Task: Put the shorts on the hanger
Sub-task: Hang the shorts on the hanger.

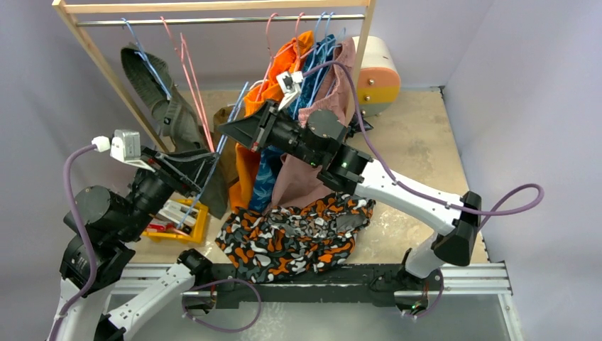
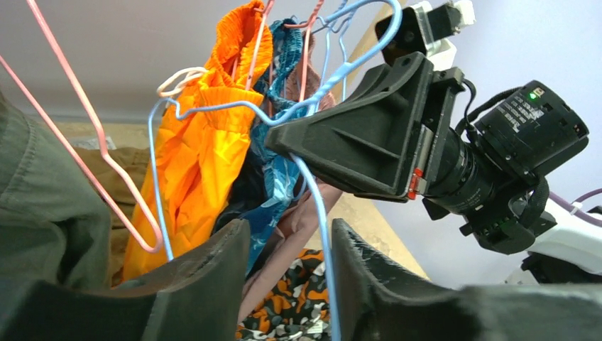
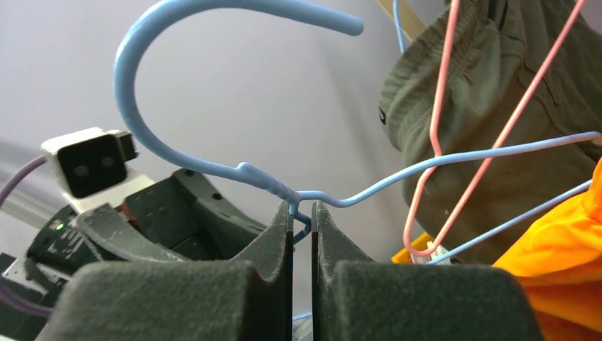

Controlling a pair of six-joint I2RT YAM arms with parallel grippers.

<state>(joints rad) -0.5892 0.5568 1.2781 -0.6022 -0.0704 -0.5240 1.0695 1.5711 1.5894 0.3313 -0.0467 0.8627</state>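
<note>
Both angled upward near the rail [image 1: 213, 20], right gripper [image 3: 302, 213] pinches the light-blue hanger [image 3: 245, 172] just below its hook while left gripper [image 2: 289, 231] stands parted around its lower wire. Camouflage shorts [image 1: 294, 238] lie crumpled on the table [image 1: 426, 135].

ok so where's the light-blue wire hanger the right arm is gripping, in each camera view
top external: thin light-blue wire hanger is left of centre, a slanted line beside the plain orange fabric shorts.
left wrist: centre, one wire dropping between the left fingers.
right wrist: centre, neck pinched by the right fingers, hook arching above.
shared landmark: the orange shorts, in all three views.
</note>
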